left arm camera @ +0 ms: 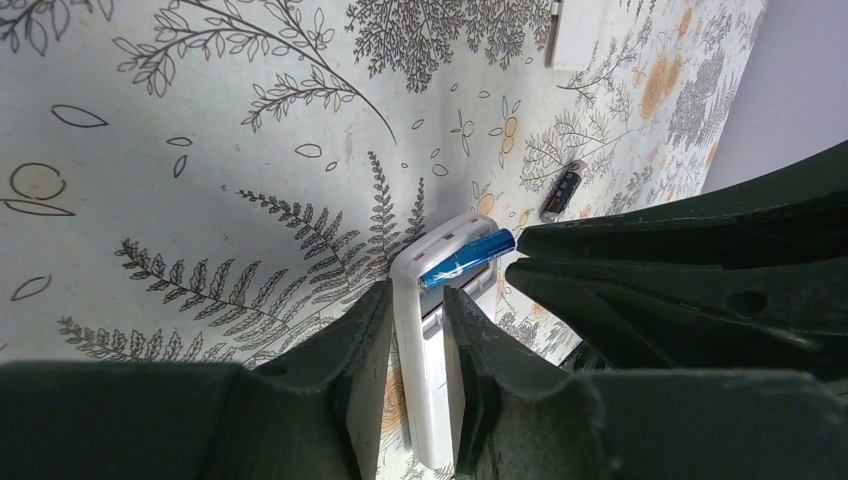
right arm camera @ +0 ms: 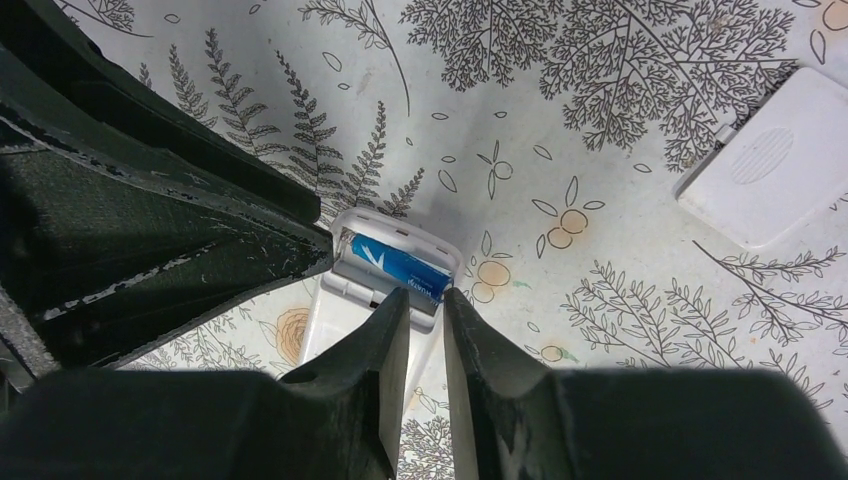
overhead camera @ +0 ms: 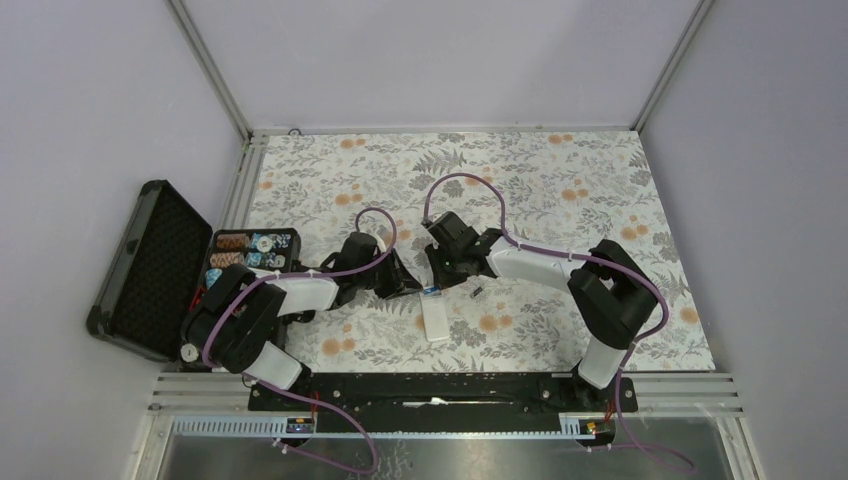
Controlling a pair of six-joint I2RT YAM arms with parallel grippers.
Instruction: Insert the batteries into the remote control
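The left hand [left arm camera: 418,295] is closing at the remote control's battery end, while the right hand [right arm camera: 427,295], almost closed and empty, touches the blue battery [right arm camera: 398,265] in the remote's bay.

The table [overhead camera: 600,170] fills the middle of the cell, its top covered in a pale print of grey ferns and orange blossoms. Plain lavender-grey walls [overhead camera: 440,60] rise behind the table and on both its sides. They meet at slim aluminium posts [overhead camera: 208,65] that slant up from the table's far corners. Ribbed aluminium rails [overhead camera: 680,395] run along the table's near edge, with a brushed metal shelf [overhead camera: 450,450] just below them. Light falls soft and even over the table, leaving only faint shadows.
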